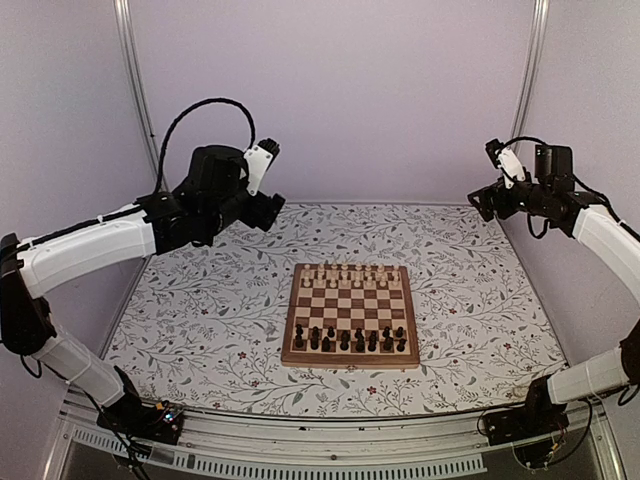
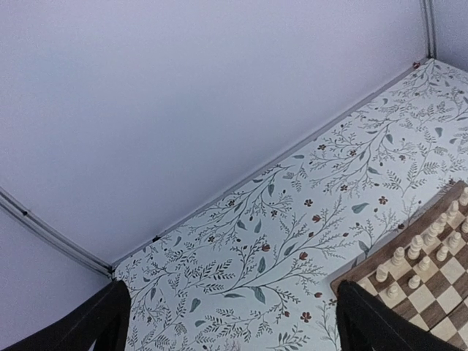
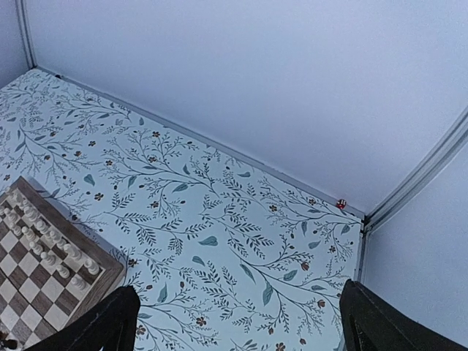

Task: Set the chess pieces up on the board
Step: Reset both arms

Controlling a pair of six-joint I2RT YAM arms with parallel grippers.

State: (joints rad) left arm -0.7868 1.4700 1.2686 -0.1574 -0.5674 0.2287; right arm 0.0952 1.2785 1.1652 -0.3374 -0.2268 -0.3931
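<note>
The left gripper (image 2: 234, 318) and right gripper (image 3: 241, 318) hang well clear of the board (image 1: 350, 361), jaws wide apart and empty, with chess pieces (image 1: 344, 341) ranked along its far and near edges.

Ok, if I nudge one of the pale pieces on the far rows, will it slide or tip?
Probably tip: the pale pieces look tall and narrow on small bases. Being round, a fallen one would likely roll across the board. They stand close together, so one toppling may knock its neighbours.
</note>
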